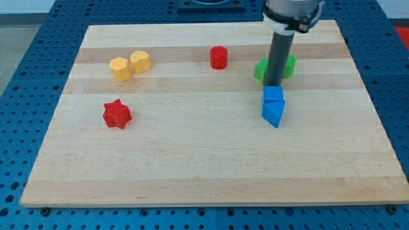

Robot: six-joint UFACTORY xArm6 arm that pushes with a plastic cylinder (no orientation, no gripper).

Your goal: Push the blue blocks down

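Single camera view, wooden bench (192, 172). My tip (273, 85) sits at the upper edge of the blue cube (273, 94), appearing to touch it; no end effector jaws exist on this rod, so nothing is clasped or released. Blue triangular block (273, 113) lies directly below the cube, touching it. Both blues sit right of centre. Two green blocks (261, 69) flank the rod just above, partly hidden. Red cylinder (218, 57) at upper centre. Yellow pair (130, 65) upper left, touching. Red star (117, 114) left, well apart.
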